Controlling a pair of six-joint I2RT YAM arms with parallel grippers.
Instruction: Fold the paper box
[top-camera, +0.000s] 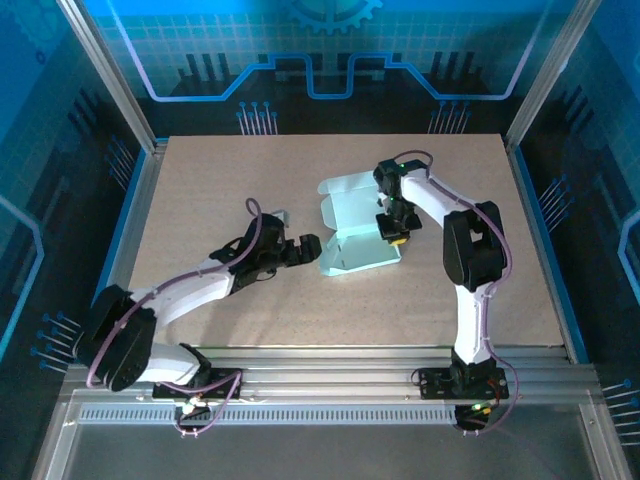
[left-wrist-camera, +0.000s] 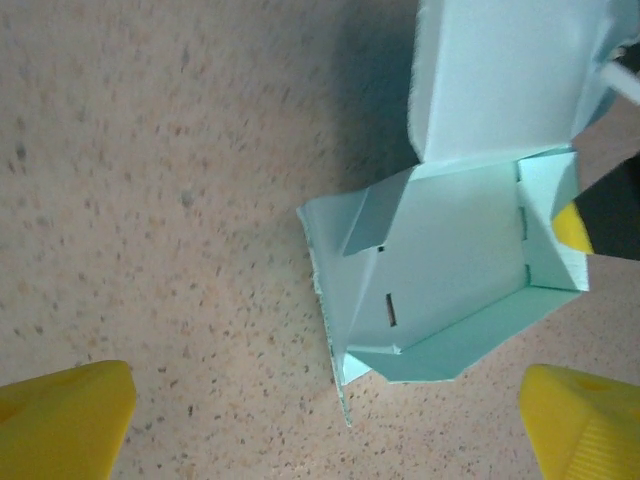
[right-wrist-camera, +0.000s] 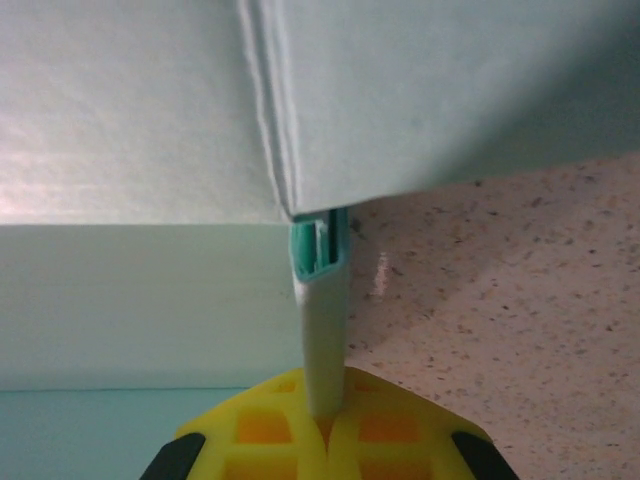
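Right gripper (right-wrist-camera: 325, 392) closed tight, pinching an upright wall of the paper box (top-camera: 350, 255) | left gripper (top-camera: 305, 248) spread wide, holding nothing, just beside the box's left edge | box half-folded, lid flap open, mid-way across the table (top-camera: 200, 190)

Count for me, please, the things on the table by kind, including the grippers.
paper box: 1
grippers: 2 (left gripper, open; right gripper, shut on the box wall)
Total: 3
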